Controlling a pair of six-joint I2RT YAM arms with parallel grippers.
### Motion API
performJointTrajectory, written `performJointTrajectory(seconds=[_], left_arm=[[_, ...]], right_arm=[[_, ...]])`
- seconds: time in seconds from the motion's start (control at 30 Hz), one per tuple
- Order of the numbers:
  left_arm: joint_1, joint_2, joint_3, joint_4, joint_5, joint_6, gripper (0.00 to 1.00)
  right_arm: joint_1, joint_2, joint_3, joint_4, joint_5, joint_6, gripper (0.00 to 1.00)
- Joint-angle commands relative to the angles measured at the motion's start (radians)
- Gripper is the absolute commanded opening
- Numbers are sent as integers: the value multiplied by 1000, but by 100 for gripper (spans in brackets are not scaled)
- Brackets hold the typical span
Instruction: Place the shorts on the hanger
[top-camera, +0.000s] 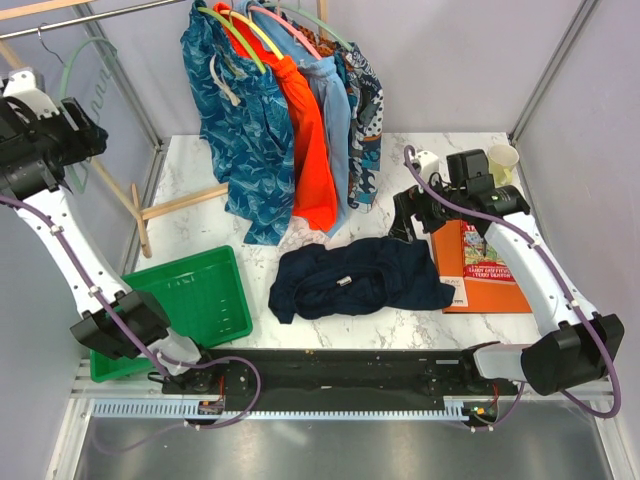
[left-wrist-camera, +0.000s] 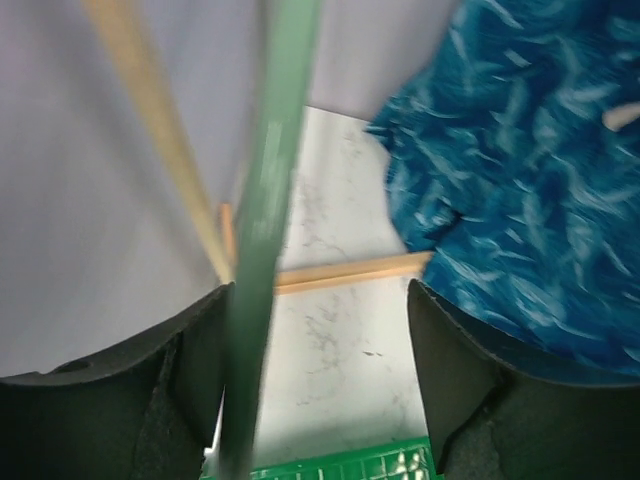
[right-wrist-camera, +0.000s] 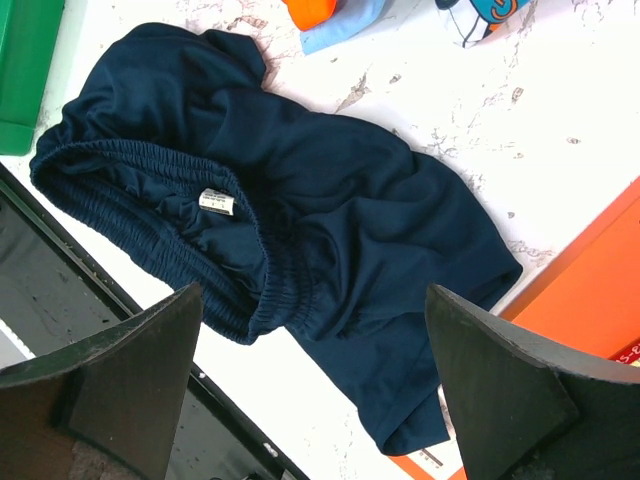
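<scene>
- Shorts (top-camera: 360, 280) lie crumpled on the marble table (top-camera: 200, 180), between the green tray (top-camera: 190, 290) and the orange book (top-camera: 490, 270).
- Right gripper (right-wrist-camera: 312, 290) hovers over them, jaws wide apart, empty.
- Left gripper (left-wrist-camera: 318, 290) is up by the rail (top-camera: 130, 12), jaws apart, straddling the mint hanger (left-wrist-camera: 270, 200), not clamped.

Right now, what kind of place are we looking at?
Probably a robot lab booth made to look like a laundry corner: robot arms bolted to a marble table, plain grey walls around it, and clothes hanging on a rail.
</scene>
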Motion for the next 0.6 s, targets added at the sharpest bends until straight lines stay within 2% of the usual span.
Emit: performJointTrajectory(seconds=[0.0,0.13,0.3,0.37,0.47,0.5,0.57], left_arm=[[6,-2,-46,47,280,39,71],[4,12,-55,136,306,4,63],[3,65,6,182,307,-42,61],[-2,104,31,185,264,-77,59],[-3,142,60,198,259,-107,43],[-3,147,61,205,267,-111,31],[-3,153,55,221,265,-118,21]], right_arm=[[-15,-17,32,7,-42,14,98],[-18,-19,32,10,-47,15,98],[-18,-22,22,13,-48,15,98],[-21,-24,19,19,-48,17,98],[-23,-25,19,19,-48,19,98],[-23,-25,17,18,-48,17,98],[-23,-28,12,18,-50,17,98]])
